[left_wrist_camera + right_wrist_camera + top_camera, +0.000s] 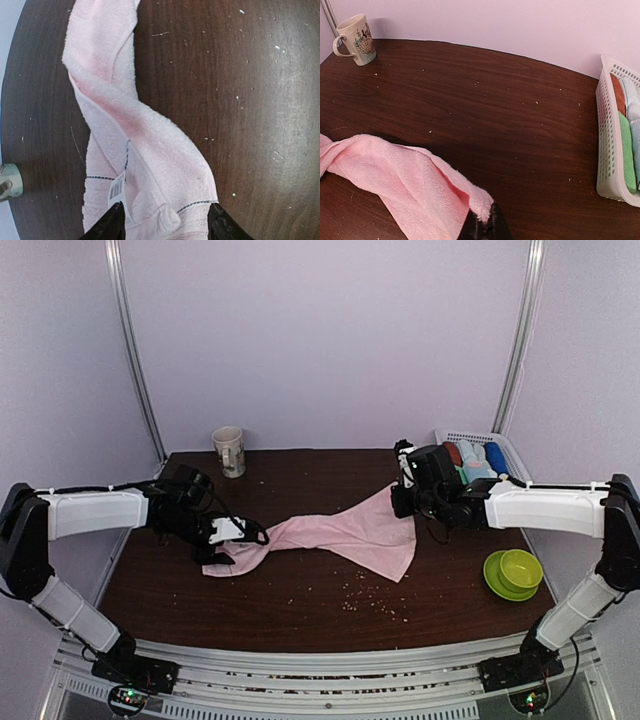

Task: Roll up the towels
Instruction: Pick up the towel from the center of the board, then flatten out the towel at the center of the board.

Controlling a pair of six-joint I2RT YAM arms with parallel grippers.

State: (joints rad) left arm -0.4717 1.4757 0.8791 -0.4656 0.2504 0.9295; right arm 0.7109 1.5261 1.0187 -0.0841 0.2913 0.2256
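A pale pink towel (350,535) lies twisted and stretched across the middle of the dark wooden table. My left gripper (237,537) is open at its left end. In the left wrist view the two black fingers stand wide apart on either side of the towel's hemmed, labelled end (150,150). My right gripper (403,498) is shut on the towel's far right corner and holds it a little above the table. The right wrist view shows the pink corner (492,202) pinched between the closed fingertips (484,225).
A white slatted basket (500,440) at the back right holds several rolled cloths, among them green (626,150), orange and blue. A mug (229,451) stands at the back left. A green bowl (513,573) sits front right. Crumbs are scattered on the table.
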